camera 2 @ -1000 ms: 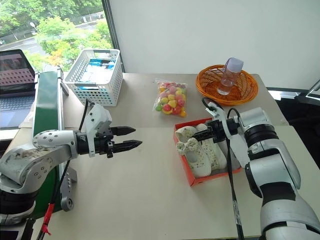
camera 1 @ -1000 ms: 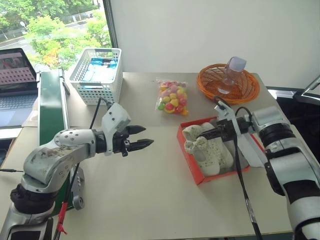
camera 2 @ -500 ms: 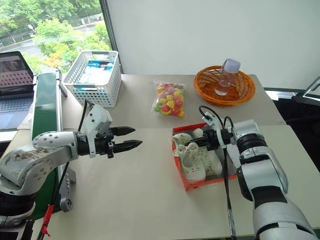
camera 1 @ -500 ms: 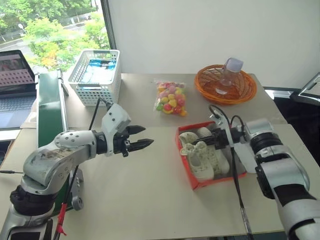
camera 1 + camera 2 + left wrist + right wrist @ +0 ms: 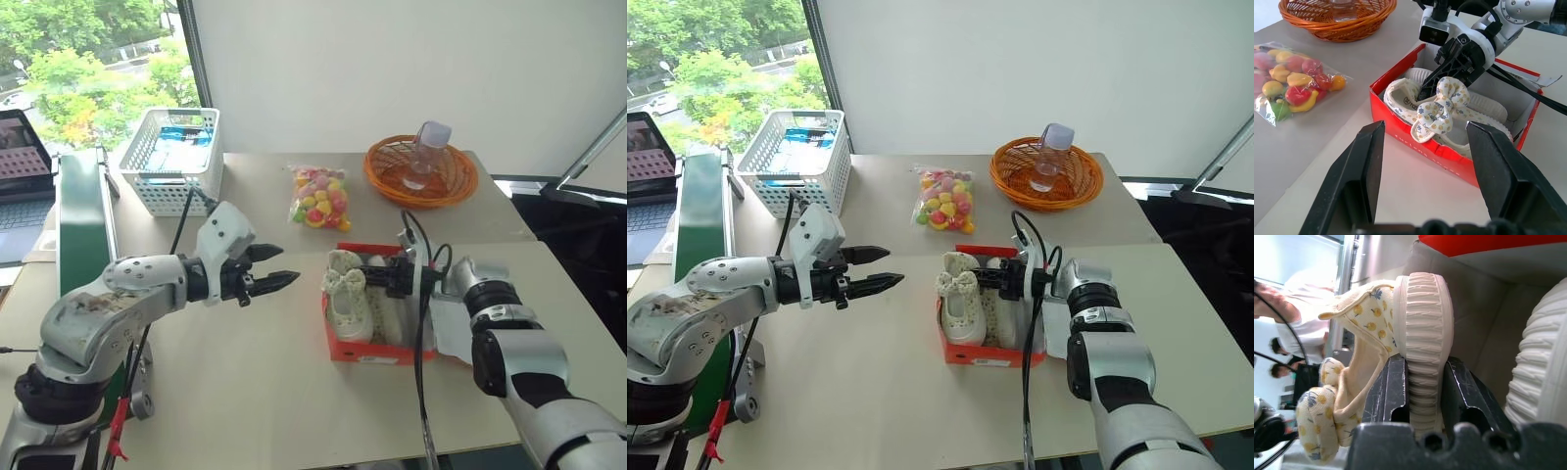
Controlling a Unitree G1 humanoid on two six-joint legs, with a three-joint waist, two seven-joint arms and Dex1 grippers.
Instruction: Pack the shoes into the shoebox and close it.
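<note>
Right gripper (image 5: 1422, 396) reaches into the open red-orange cardboard shoebox (image 5: 364, 351), black fingers (image 5: 1388, 396) clamped on the ribbed sole of one cream fabric shoe with a printed bow (image 5: 345, 294). Second cream shoe (image 5: 1547, 362) lies just beside it in the box. Left gripper (image 5: 272, 272) hovers well apart over the beige table (image 5: 265, 392), jaws parted, empty.

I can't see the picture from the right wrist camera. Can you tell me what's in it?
The right claw is pinching the ribbed sole edge of a cream shoe with a yellow-and-blue flower print and a bow. It is inside the shoebox, whose red edge and pale grey wall show behind. The ribbed sole of the second shoe sits right beside it.
</note>
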